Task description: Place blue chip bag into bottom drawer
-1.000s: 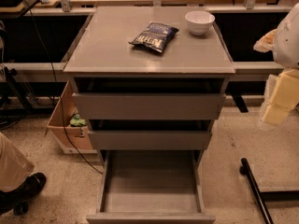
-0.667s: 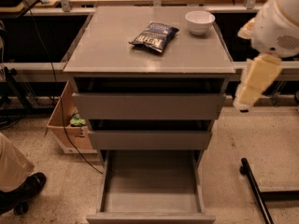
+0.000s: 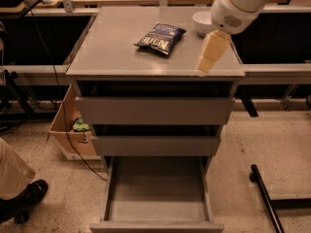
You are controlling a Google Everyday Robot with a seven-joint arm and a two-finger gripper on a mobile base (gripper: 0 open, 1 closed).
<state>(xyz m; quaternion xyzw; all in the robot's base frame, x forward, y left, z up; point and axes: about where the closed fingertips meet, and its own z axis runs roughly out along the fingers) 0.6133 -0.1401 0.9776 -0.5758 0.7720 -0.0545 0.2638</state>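
The gripper (image 3: 206, 64) hangs on the right side of the grey bench (image 3: 112, 52), a pale cream wedge pointing down and to the left from the big white arm (image 3: 243, 4) that comes in from the upper right corner. Its tip sits over the front right part of the bench top, close to the front edge. From where I stand I cannot tell how wide the gripper is set; nothing appears to be in its hold.

Just behind it, toward the back right of the bench top, is a white bowl (image 3: 201, 22), partly hidden by the arm. To the gripper's left, well apart from it, the blue chip bag (image 3: 160, 38) lies flat on the bench top near the middle, turned at a slant, its white lettering facing up. It touches neither the bowl nor the gripper.

Below the top, the upper drawer (image 3: 154, 110) and the middle drawer (image 3: 155, 145) are each pulled out a little, the upper one a touch farther. The bottom drawer (image 3: 155, 188) is drawn out far toward me, a wide shallow grey tray.

On the floor to the left, a cardboard box (image 3: 65, 135) stands against the bench's side with something green (image 3: 80, 126) in it. A person's leg and dark shoe (image 3: 19, 198) show at the lower left corner.
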